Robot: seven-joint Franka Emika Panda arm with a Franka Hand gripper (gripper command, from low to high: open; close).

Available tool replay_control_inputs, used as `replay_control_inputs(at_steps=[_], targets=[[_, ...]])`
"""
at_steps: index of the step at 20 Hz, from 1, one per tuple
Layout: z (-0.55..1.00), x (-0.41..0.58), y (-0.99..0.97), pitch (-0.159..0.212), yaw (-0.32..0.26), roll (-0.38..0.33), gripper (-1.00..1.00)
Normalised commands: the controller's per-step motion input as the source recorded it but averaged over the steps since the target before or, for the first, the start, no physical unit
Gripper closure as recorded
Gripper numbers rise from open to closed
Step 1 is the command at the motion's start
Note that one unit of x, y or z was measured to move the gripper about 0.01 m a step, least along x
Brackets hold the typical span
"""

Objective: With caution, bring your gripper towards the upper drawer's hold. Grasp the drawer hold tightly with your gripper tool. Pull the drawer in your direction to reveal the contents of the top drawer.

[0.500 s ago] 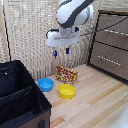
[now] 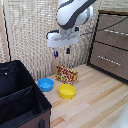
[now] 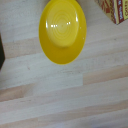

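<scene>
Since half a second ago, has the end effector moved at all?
Cannot tell. The end effector hangs above the patterned box and the yellow bowl, much as before; any shift is too slight to judge.

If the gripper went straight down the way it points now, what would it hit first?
Probably the yellow bowl: the wrist view looks straight down on it. The gripper hangs above the table top, fingers down, well short of the dresser. Depth is uncertain.
</scene>
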Motion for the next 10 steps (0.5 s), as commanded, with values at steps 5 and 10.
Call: replay_control_inputs(at_steps=[5, 10], targets=[[0.25, 0.000, -0.08, -0.003, 0.169, -0.258, -1.00], [0.25, 0.000, -0.08, 0.000, 0.171, -0.260, -1.00]])
